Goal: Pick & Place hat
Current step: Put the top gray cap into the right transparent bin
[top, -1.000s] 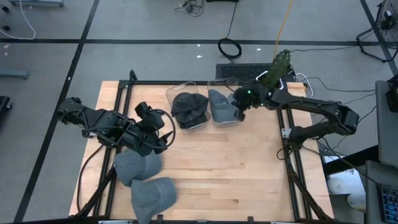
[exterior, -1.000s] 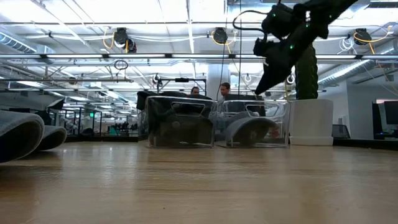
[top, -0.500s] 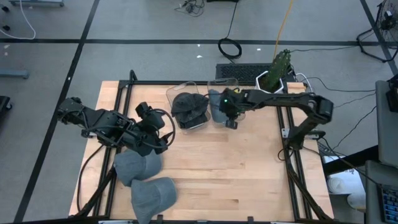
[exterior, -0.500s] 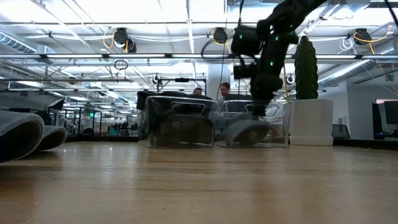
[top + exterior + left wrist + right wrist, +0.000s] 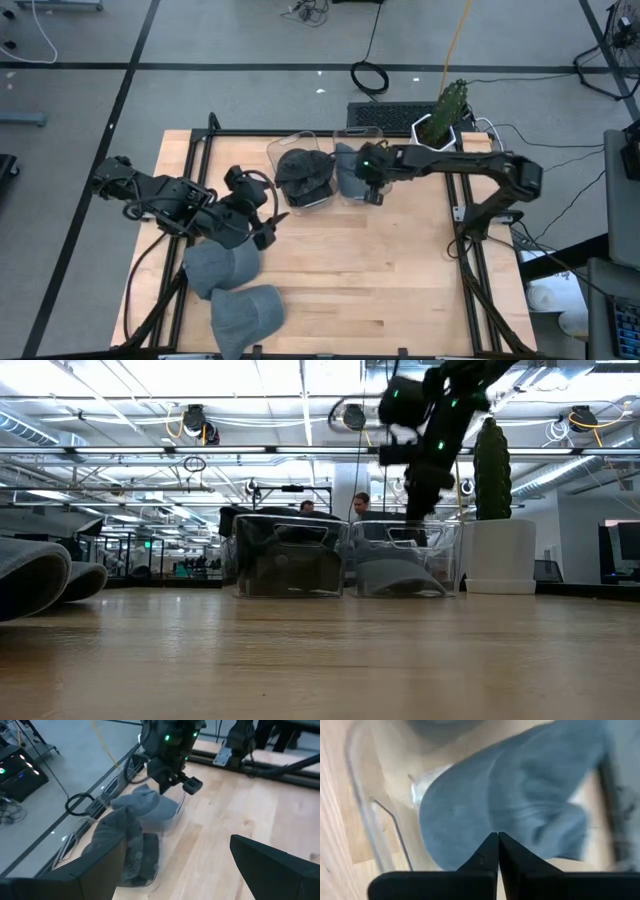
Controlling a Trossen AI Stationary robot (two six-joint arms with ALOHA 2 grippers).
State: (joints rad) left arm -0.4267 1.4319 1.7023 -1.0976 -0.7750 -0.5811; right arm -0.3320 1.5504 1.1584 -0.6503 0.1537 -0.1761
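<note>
The right gripper (image 5: pixel 372 192), which a second ago was already above the right one of the two clear bins, has come down toward that bin (image 5: pixel 358 172) and now sits just above the grey hat (image 5: pixel 350 162) lying inside it; its fingers (image 5: pixel 492 851) are pressed fully together with nothing between them, so it looks to be tamping or nudging the hat down rather than carrying it. In the low view the hat (image 5: pixel 392 575) has gone from a humped mound to a flatter heap on the bin floor, which suggests this placement is as good as done and the arm is free to leave. The left gripper (image 5: pixel 262 218) has barely shifted: it hovers over the counter (image 5: pixel 400 270) beside the two hats not yet moved, fingers spread wide and empty. Of those, one grey hat (image 5: pixel 222 268) lies just by that gripper, and another (image 5: pixel 247 312) sits near the counter's front edge, so the next pick is likely one of them. The left bin (image 5: pixel 300 172) already holds a darker hat (image 5: pixel 303 168). The hats are soft, matte knit-like cloth, domed but slumping and creasing easily; the bins are thin, glossy, transparent plastic with rounded rims; the counter is pale, smooth wood planking inside a black frame.
</note>
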